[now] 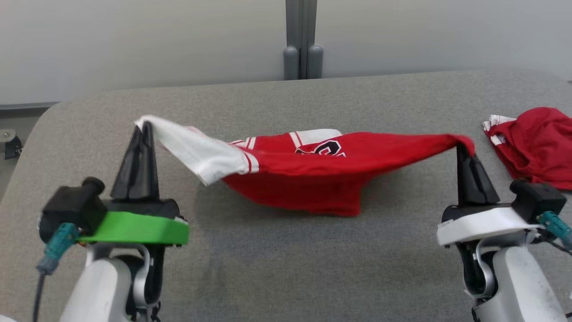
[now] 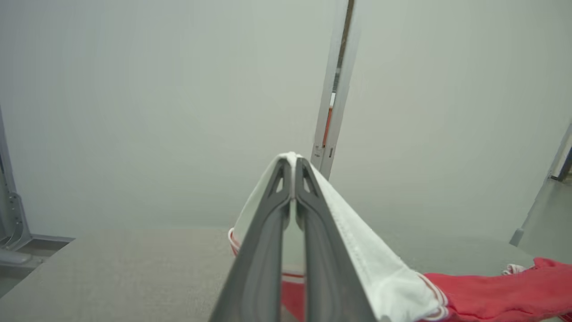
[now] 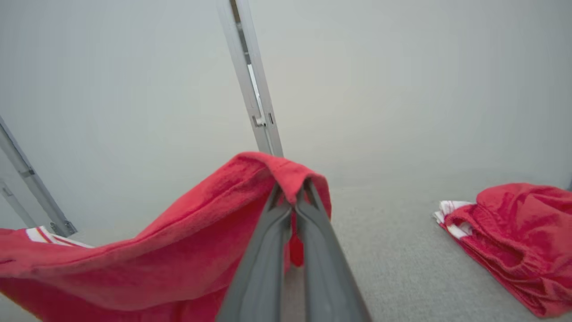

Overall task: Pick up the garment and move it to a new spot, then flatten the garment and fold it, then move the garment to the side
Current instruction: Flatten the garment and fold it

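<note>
A red garment [image 1: 313, 174] with a white sleeve and a dark logo hangs stretched between my two grippers above the grey table [image 1: 268, 268], its middle sagging to the surface. My left gripper [image 1: 145, 127] is shut on the white sleeve end. In the left wrist view the white cloth [image 2: 357, 237] drapes over the left gripper [image 2: 293, 167]. My right gripper [image 1: 462, 150] is shut on the red end of the garment. The right wrist view shows the red cloth [image 3: 178, 255] folded over the tips of the right gripper [image 3: 292, 192].
A second red garment [image 1: 536, 143] with white trim lies crumpled at the table's right edge, also in the right wrist view as a red heap [image 3: 514, 237]. A pale wall with a grey post [image 1: 301, 40] stands behind the table.
</note>
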You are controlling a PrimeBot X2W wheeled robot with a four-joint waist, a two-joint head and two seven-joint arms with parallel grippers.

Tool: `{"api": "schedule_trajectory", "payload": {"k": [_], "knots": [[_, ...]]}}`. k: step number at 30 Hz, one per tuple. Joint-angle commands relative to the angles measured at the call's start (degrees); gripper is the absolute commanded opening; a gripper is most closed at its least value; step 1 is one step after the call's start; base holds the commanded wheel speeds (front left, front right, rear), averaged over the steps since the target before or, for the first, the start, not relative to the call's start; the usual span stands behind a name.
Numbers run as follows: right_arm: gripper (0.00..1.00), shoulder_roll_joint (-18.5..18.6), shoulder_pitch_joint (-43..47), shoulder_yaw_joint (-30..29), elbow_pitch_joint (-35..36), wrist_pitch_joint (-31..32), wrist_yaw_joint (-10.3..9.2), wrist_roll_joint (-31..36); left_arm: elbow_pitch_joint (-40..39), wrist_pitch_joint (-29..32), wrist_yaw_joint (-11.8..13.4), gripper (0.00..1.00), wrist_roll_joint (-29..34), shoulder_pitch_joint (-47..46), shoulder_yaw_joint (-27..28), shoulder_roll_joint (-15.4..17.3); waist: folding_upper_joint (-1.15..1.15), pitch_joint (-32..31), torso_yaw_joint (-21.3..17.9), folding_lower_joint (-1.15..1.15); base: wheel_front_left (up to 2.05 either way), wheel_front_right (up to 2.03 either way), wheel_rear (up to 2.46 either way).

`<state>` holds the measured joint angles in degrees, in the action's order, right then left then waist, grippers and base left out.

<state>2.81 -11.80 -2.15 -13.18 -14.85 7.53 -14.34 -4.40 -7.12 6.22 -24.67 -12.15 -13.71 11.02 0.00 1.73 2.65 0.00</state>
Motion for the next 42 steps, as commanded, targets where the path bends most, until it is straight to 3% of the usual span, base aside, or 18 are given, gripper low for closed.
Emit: {"api": "schedule_trajectory", "payload": {"k": [1,8,12,16,22,25,29,36,42], "knots": [[0.00,0.1,1.1,0.3,4.3,0.8,-0.10,-0.4,-2.5,0.1,-0.1,0.00,0.6,-2.0,0.6,1.0,0.00,-0.8,-0.9,0.00,0.00,0.00,0.00],[0.00,0.3,2.7,-1.3,31.9,7.8,-0.10,1.4,-18.6,3.6,-0.5,0.00,3.7,-10.3,1.5,5.0,0.00,-1.4,-2.7,0.00,0.00,0.00,0.00],[0.00,1.1,1.8,-3.1,44.0,12.2,-0.10,2.6,-26.2,7.2,-1.2,0.00,5.6,-15.9,1.1,6.9,0.00,-1.0,-3.6,0.00,0.00,0.00,0.00],[0.00,2.3,0.3,-5.2,51.9,16.4,-0.10,3.2,-30.6,11.1,-1.8,0.00,5.9,-21.5,0.6,7.8,0.00,0.2,-4.1,0.00,0.00,0.00,0.00],[0.00,2.5,-2.7,-5.9,55.1,22.0,-0.10,-1.1,-28.4,15.6,-3.3,0.00,4.8,-27.3,-0.3,8.7,0.00,4.5,-4.5,0.00,0.00,0.00,0.00],[0.00,2.7,-6.4,-5.0,51.5,23.7,-0.09,-4.0,-24.7,16.3,-4.2,0.00,4.0,-30.5,-0.3,8.9,0.00,7.7,-4.5,0.00,0.00,0.00,0.00],[0.00,4.7,-16.6,-3.0,41.5,25.1,-0.07,-6.6,-15.8,15.6,-6.3,0.00,3.5,-38.2,0.3,9.2,0.00,12.3,-4.5,0.00,0.00,0.00,0.00],[0.00,5.4,-42.8,3.5,13.8,22.6,-0.07,-3.7,7.8,9.0,-10.3,0.00,7.5,-58.1,-1.4,8.8,0.00,18.5,-4.4,0.00,0.00,0.00,0.00],[0.00,3.0,-60.3,3.2,-8.6,16.1,-0.06,2.8,26.3,-2.2,-9.9,0.00,11.8,-71.8,-3.2,5.6,0.00,20.7,-3.3,0.00,0.00,0.00,0.00]]}}
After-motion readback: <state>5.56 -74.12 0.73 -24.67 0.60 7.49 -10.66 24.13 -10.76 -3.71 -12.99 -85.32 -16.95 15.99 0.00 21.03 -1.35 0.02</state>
